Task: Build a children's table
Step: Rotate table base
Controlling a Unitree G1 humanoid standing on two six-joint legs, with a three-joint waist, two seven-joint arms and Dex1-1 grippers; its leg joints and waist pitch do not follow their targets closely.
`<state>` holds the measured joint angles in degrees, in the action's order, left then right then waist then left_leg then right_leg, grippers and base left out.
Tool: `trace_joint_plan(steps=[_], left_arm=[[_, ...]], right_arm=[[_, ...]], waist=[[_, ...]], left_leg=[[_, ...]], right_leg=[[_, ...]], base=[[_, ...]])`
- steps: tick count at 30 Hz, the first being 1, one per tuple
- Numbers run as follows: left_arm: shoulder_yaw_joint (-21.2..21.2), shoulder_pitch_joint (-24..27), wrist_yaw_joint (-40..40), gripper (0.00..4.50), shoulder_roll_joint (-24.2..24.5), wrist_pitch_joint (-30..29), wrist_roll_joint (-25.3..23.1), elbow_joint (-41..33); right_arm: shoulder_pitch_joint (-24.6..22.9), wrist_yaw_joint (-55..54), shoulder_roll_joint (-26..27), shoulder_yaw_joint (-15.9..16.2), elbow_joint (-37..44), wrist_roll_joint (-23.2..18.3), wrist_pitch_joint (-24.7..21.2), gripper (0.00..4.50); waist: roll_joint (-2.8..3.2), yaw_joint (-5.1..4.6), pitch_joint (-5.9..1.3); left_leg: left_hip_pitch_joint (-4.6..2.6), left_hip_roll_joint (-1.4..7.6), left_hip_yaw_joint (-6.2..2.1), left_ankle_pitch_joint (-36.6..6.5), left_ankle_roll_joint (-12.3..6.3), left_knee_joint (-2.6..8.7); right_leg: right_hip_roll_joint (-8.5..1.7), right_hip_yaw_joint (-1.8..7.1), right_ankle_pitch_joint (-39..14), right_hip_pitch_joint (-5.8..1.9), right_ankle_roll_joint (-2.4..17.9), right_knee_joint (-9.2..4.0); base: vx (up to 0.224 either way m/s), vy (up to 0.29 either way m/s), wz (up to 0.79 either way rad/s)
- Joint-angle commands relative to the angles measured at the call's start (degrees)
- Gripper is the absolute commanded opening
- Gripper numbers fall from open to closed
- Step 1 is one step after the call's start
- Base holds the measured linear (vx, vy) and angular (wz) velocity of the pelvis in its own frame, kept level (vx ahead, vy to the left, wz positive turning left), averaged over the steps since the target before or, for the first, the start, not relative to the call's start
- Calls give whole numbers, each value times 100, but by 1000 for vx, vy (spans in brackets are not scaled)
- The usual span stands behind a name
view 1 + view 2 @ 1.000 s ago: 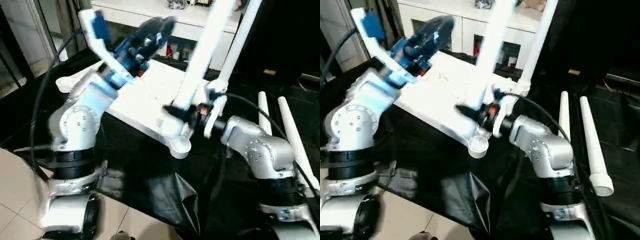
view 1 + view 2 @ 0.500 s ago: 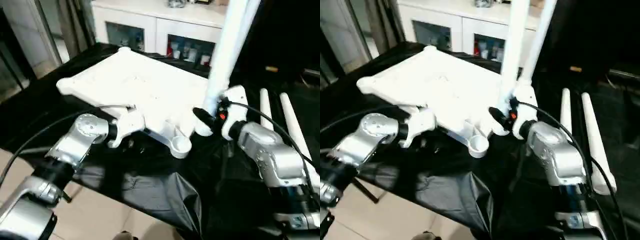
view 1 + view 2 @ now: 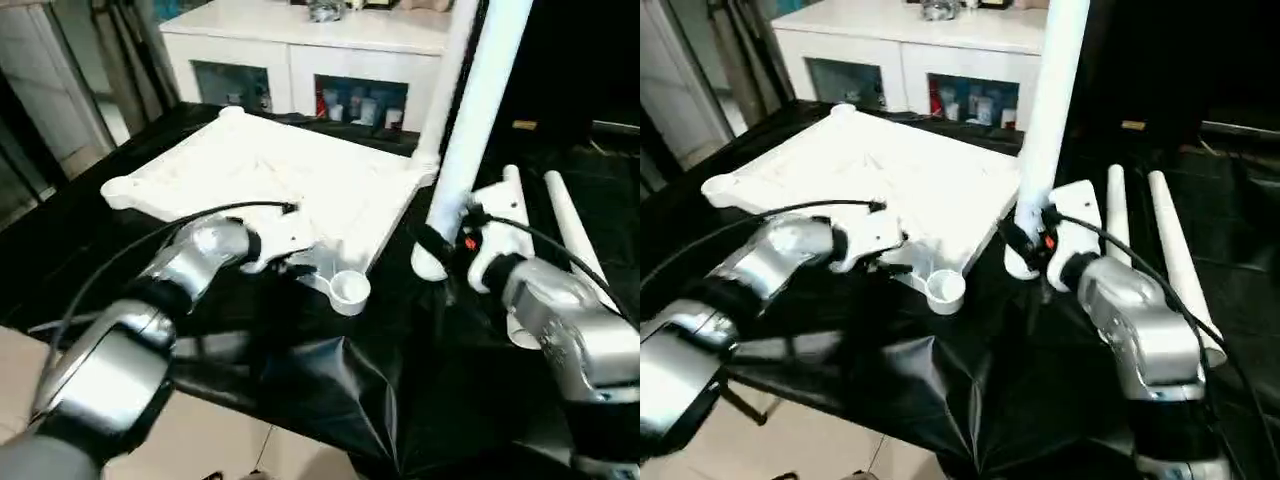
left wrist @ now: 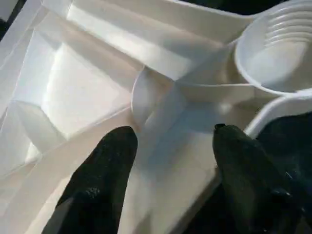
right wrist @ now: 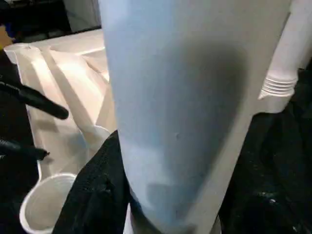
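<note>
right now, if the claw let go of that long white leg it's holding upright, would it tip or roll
Probably tip: the long white tapered plastic tube leg is held upright with its narrow end a little above the cloth, shut in the right claw. Once down it would likely roll in a curve, being round and tapered.

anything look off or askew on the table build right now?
Nothing damaged. Only oddity: the right end effector holds a long white tapered tube leg upright beside the white ribbed plastic tabletop, its base over black cloth, not over the open round corner socket. The left end effector straddles a rib by that socket.
</note>
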<state>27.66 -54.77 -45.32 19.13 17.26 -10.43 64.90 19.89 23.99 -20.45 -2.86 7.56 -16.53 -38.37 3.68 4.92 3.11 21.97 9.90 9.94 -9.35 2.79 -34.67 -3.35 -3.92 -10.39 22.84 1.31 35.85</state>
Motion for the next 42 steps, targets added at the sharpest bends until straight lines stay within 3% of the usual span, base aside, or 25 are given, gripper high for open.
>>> trace_joint_plan(steps=[1, 3, 5, 9, 11, 15, 16, 18, 23, 24, 28, 30, 33, 34, 36, 37, 39, 42], left_arm=[[6, -12, 56, 291, -49, -107, -197, 350], [44, 4, -71, 291, -89, -213, -256, 515], [71, 0, -206, 274, -105, -227, -288, 623], [46, -110, -827, 250, -142, -261, -280, 868], [65, -143, -1160, 209, -127, -261, -322, 911], [54, -174, -1340, 193, -112, -203, -371, 937], [15, -184, -1371, 166, -113, -173, -357, 948], [-41, -202, -1472, 157, -107, -138, -320, 963], [-110, -254, -1983, 109, -56, -197, -257, 957], [-139, -247, -2357, 101, -79, -336, -199, 918], [-299, -245, -2792, 82, -179, -617, 10, 863], [-558, -284, -2759, 82, -322, -563, 230, 787], [-550, -313, -2732, 116, -305, -383, 178, 761], [-503, -340, -2748, 119, -241, -274, 86, 758], [-504, -362, -2837, 129, -185, -277, 58, 753], [-518, -381, -2932, 154, -128, -286, 38, 733], [-483, -387, -2939, 161, -63, -197, -46, 711], [-401, -373, -2901, 196, 10, 0, -203, 710]], right_arm=[[-29, -14, -37, -62, 256, -111, -104, 193], [-58, -17, -51, -67, 344, -122, -166, 193], [-69, -14, -61, -66, 392, -125, -201, 193], [-42, 16, -104, -64, 416, -104, -235, 193], [-9, 56, -152, -61, 356, -84, -181, 193], [69, 85, -188, -78, 239, -70, -123, 193], [115, 96, -198, -81, 171, -57, -94, 193], [168, 110, -222, -78, 109, -46, -72, 193], [192, 180, -304, -47, 88, -36, -48, 193], [172, 221, -345, -31, 81, -27, -24, 193], [163, 250, -370, -29, 63, -29, 5, 193], [196, 262, -381, -50, -18, -29, 74, 193], [212, 269, -383, -55, -52, -24, 106, 193], [223, 281, -385, -51, -67, -24, 126, 193], [226, 287, -382, -49, -65, -29, 131, 193], [219, 291, -378, -48, -52, -32, 136, 193], [195, 296, -375, -48, -28, -38, 141, 193], [159, 302, -375, -36, -3, -55, 160, 193]], waist=[[-14, -10, -436], [-15, -20, -433], [23, -19, -431], [48, -48, -449], [54, -71, -451], [89, -108, -435], [88, -132, -440], [89, -153, -463], [84, -142, -468], [111, -141, -462], [93, -137, -449], [93, -131, -449], [92, -122, -446], [129, -118, -446], [107, -128, -444], [104, -130, -444], [144, -147, -439], [143, -143, -435]], left_leg=[[-88, 203, -123, -1169, -112, 317], [-100, 194, -118, -1212, -154, 314], [-110, 195, -127, -1255, -160, 322], [-105, 193, -136, -1247, -176, 331], [-108, 200, -140, -1280, -182, 335], [-154, 216, -146, -1434, -194, 373], [-165, 222, -156, -1492, -172, 381], [-143, 231, -158, -1360, -184, 375], [-140, 230, -141, -1253, -239, 360], [-148, 239, -145, -1277, -234, 370], [-163, 239, -133, -1351, -223, 373], [-162, 239, -133, -1374, -219, 369], [-153, 241, -141, -1407, -248, 374], [-156, 243, -148, -1421, -246, 375], [-147, 240, -146, -1415, -246, 382], [-144, 239, -145, -1398, -246, 384], [-146, 243, -147, -1410, -247, 390], [-146, 238, -141, -1365, -258, 380]], right_leg=[[-452, 280, -1372, -360, 863, -560], [-454, 276, -1692, -353, 792, -607], [-451, 266, -1913, -342, 727, -621], [-457, 264, -2000, -338, 660, -637], [-457, 260, -1920, -341, 711, -629], [-473, 243, -2000, -358, 787, -662], [-477, 239, -1986, -368, 827, -657], [-484, 254, -1613, -394, 937, -623], [-500, 263, -1467, -404, 1028, -610], [-505, 262, -1496, -399, 1038, -611], [-512, 263, -1607, -390, 1081, -623], [-517, 260, -1647, -394, 1100, -632], [-513, 257, -1697, -396, 1073, -636], [-515, 256, -1709, -391, 1058, -634], [-509, 255, -1664, -397, 1054, -632], [-508, 255, -1656, -401, 1050, -629], [-500, 253, -1636, -392, 1053, -632], [-505, 260, -1701, -393, 1041, -632]], base=[[0, 0, 0], [0, 0, 0], [0, 0, 0], [0, 0, 0], [0, 0, 0], [0, 0, 0], [0, 0, 0], [0, 0, 0], [0, 0, 0], [0, 0, 0], [0, 0, 0], [0, 0, 0], [0, 0, 0], [0, 0, 0], [0, 0, 0], [0, 0, 0], [0, 0, 0], [0, 0, 0]])
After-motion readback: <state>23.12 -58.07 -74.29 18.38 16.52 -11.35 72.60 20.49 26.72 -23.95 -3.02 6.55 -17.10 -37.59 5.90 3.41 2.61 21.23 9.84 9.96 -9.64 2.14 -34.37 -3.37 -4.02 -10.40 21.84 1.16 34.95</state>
